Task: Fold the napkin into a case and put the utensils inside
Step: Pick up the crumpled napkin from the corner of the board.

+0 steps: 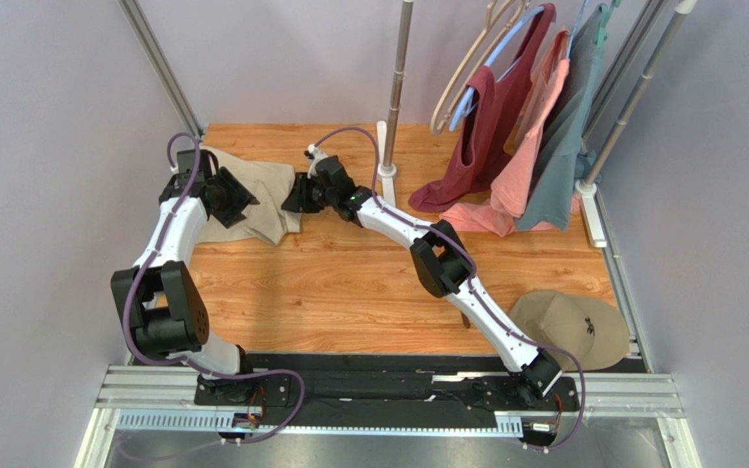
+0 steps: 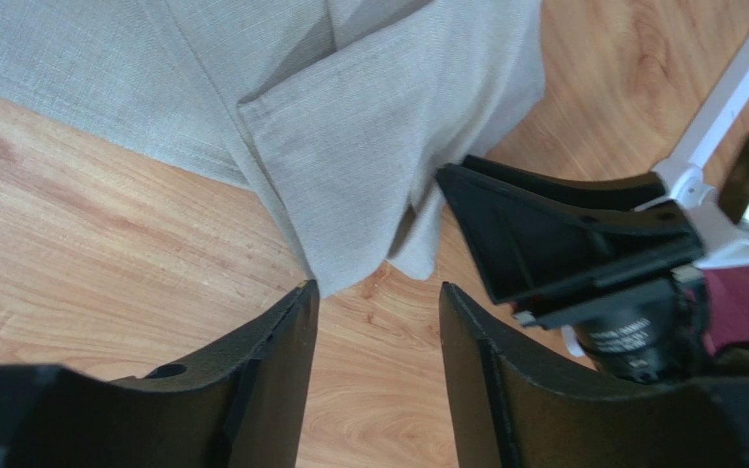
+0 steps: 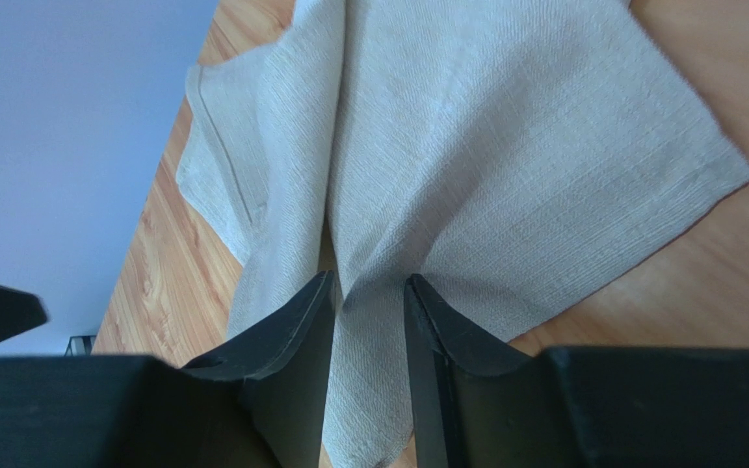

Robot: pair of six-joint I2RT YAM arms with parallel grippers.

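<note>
1. Napkin: beige-tan cloth on the far-left part of the bench. It is rumpled rather than flat, with layers overlapping.
2. Right gripper: sits at the napkin's right edge, toward the middle of the bench. In the right wrist view a pleat of cloth runs down between the two fingers. Both fingers are close to it and creases fan out from that spot. The gripper is part open, not closed on the napkin.
3. Left gripper: sits over the napkin's left part, nearest the bench's left edge. Its fingers stand apart with bare wood showing between them, so it is open and grips nothing. One hemmed corner of the cloth points down at the gap, just beside a fingertip. Cannot tell whether they touch.
4. The two grippers are near each other. The right one's black body shows in the left wrist view, just beside the cloth's edge.
5. Far middle of bench: a rack post on a white foot.
6. Far right of bench: maroon, salmon and grey-teal garments on hangers, lower ends resting on the wood.
7. Near right corner of bench: a tan cap.
</note>
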